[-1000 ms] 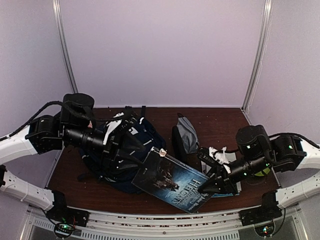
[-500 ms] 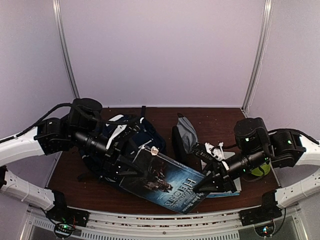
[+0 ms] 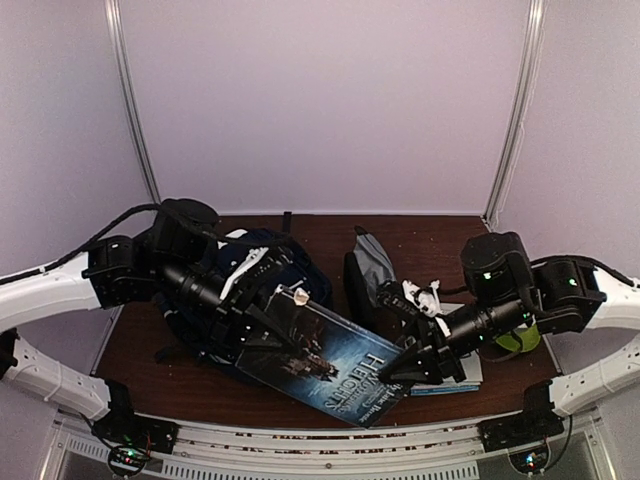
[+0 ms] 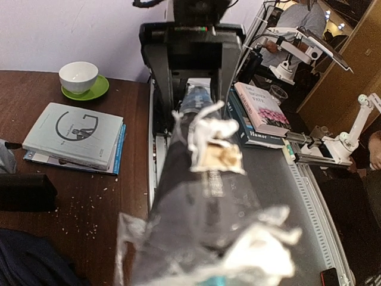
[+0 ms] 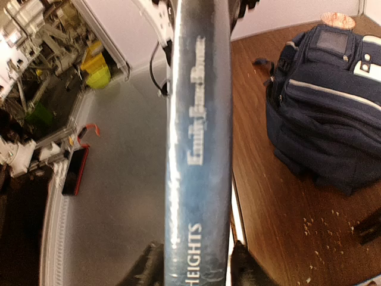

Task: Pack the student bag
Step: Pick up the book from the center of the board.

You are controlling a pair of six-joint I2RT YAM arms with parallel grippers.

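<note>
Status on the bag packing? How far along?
Done: nothing visibly inside the student bag yet. In hand: blue book, left gripper clamped on one end and right gripper opening around the other, beside the bag. Left: get it in; book stack waits on the table.

The book (image 3: 335,365) sits before the student bag (image 5: 324,104) (leftward); pouch (image 3: 372,262) behind, right.

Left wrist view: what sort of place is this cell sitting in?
Probably a robotics lab or workshop. Beyond the table, a person sits by another white arm rig, and the cell itself is a plain white-walled booth.
</note>
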